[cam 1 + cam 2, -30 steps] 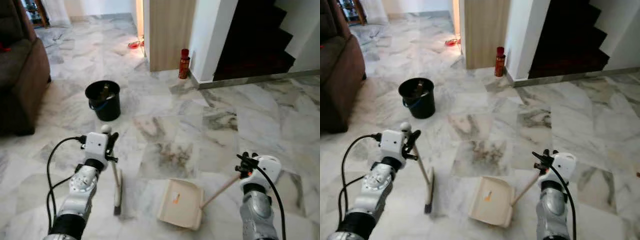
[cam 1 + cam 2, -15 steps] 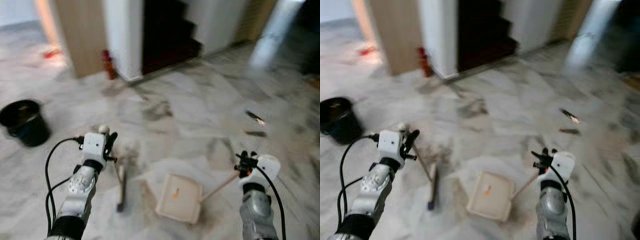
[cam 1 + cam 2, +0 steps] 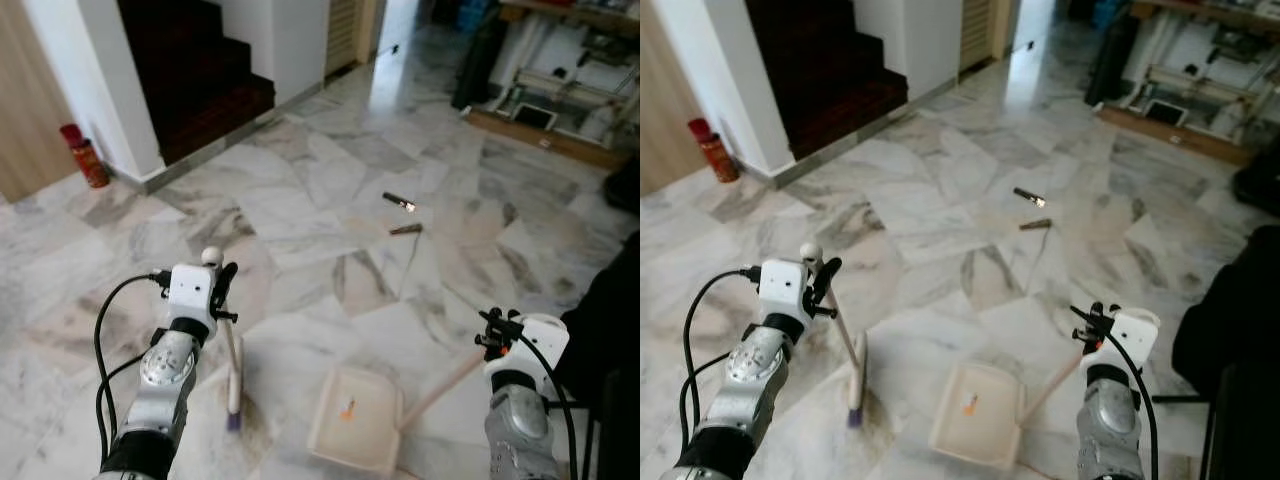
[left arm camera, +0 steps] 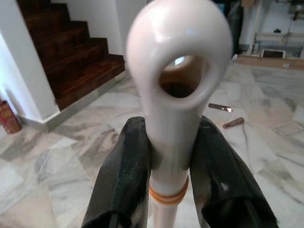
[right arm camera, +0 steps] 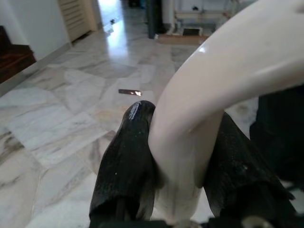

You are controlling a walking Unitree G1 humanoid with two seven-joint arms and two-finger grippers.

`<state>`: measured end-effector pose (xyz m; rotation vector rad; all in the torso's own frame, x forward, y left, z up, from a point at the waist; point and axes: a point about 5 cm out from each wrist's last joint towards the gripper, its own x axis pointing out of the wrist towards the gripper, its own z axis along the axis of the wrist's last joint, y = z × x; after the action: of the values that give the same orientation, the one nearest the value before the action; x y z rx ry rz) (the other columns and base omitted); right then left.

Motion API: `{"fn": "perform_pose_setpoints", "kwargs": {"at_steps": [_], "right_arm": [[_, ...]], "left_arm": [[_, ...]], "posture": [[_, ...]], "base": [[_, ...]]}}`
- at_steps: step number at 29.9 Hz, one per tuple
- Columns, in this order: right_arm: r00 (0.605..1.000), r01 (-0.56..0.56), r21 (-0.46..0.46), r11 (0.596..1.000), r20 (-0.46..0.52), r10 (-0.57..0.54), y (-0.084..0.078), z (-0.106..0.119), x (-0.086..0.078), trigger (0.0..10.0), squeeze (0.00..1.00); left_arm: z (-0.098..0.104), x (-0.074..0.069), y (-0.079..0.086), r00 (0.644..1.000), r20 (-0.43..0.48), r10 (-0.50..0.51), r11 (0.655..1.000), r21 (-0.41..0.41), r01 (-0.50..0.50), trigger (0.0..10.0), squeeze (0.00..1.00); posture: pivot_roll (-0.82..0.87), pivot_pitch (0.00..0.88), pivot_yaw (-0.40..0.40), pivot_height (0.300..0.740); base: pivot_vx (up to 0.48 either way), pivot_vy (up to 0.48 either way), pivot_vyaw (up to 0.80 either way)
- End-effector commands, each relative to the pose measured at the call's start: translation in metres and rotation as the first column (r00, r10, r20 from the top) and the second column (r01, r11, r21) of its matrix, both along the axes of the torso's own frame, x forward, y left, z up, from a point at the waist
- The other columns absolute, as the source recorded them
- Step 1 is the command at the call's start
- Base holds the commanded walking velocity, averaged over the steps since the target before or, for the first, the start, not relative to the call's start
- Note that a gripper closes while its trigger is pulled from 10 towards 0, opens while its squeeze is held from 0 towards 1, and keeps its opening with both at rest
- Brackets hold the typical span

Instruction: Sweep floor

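On the marble floor (image 3: 300, 200), left hand (image 3: 222, 285) pinches broom (image 3: 233, 370); right hand (image 3: 492, 330) pinches dustpan (image 3: 355, 430).

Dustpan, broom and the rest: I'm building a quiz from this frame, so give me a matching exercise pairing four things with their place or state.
Things:
1. broom
2. dustpan
3. red bottle
4. litter pieces

Places or states:
A. at the foot of the white wall by the stairs
B. handle clamped in the left gripper
C. lying on the marble floor ahead
D. handle clamped in the right gripper

Pairs: 1-B, 2-D, 3-A, 4-C
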<state>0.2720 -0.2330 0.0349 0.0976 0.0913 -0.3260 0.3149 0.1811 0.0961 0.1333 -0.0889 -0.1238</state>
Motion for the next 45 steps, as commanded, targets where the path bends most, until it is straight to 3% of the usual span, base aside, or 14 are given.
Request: {"fn": "perform_pose_setpoints", "kwargs": {"at_steps": [1,31,37,45], "right_arm": [[0.998,-0.008,-0.004,1.0,0.067,0.008,0.0032,0.0131,0.008,10.0,0.0],[0.998,-0.011,0.01,1.0,0.065,0.01,0.0064,0.0136,0.0103,10.0,0.0],[0.998,-0.018,0.005,1.0,0.065,0.018,0.0076,0.014,0.0112,10.0,0.0],[0.997,-0.011,0.007,1.0,0.071,0.011,0.0087,0.0148,0.0119,10.0,0.0]], "left_arm": [[0.0105,0.0017,0.0024,0.999,0.044,0.006,1.0,0.009,-0.006,10.0,0.0],[0.0127,0.0016,-0.0024,0.999,0.051,-0.008,1.0,-0.013,0.009,10.0,0.0],[0.0136,0.0026,-0.0027,0.999,0.051,-0.009,1.0,-0.011,0.01,10.0,0.0],[0.0152,0.0043,-0.0025,0.999,0.052,-0.015,1.0,-0.013,0.015,10.0,0.0]], "posture": [[-0.03,0.0,-0.034,0.74],[-0.03,0.0,-0.037,0.74],[-0.03,0.0,-0.036,0.74],[-0.03,0.0,-0.034,0.74]], "base": [[0.244,0.0,0.0],[0.315,0.0,0.0],[0.345,0.0,-0.77],[0.344,0.0,0.0]]}}
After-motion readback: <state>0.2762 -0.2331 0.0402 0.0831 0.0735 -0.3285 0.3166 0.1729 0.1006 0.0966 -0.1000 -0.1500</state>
